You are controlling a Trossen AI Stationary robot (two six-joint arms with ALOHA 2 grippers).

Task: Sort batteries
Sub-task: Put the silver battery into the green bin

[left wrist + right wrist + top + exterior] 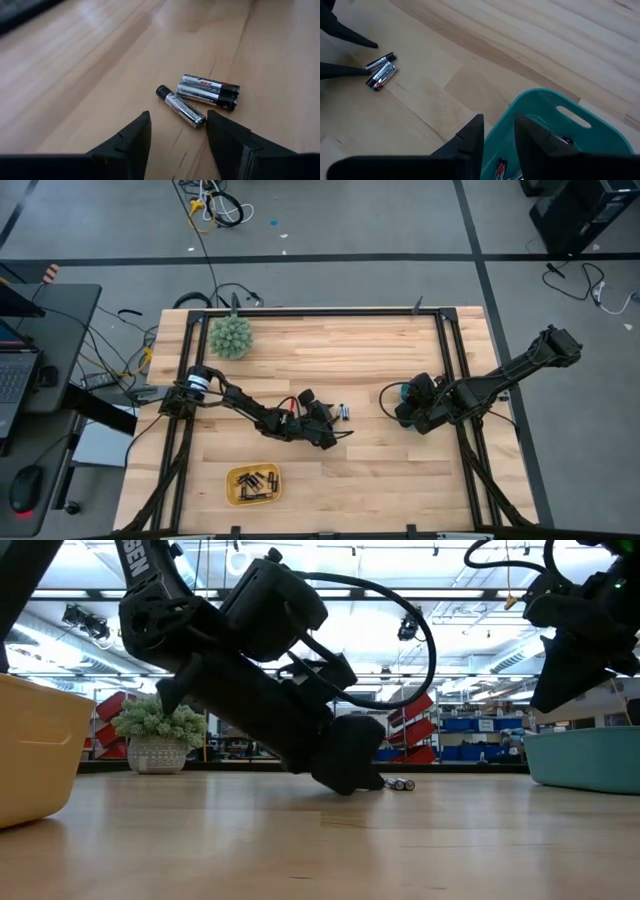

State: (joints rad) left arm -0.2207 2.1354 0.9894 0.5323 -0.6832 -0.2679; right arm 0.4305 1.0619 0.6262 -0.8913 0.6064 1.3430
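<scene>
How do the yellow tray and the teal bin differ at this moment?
The yellow tray sits at the table's near edge on the left arm's side; the teal bin lies right of centre. The right gripper hangs over the teal bin, while no gripper is over the yellow tray; the left gripper is at loose batteries mid-table. Both containers hold batteries.

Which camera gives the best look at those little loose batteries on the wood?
The left wrist view: the three loose batteries lie large just beyond the open left pincer. The right wrist view shows them small in a corner, the high view as a speck, the low view barely, beside the arm.
</scene>
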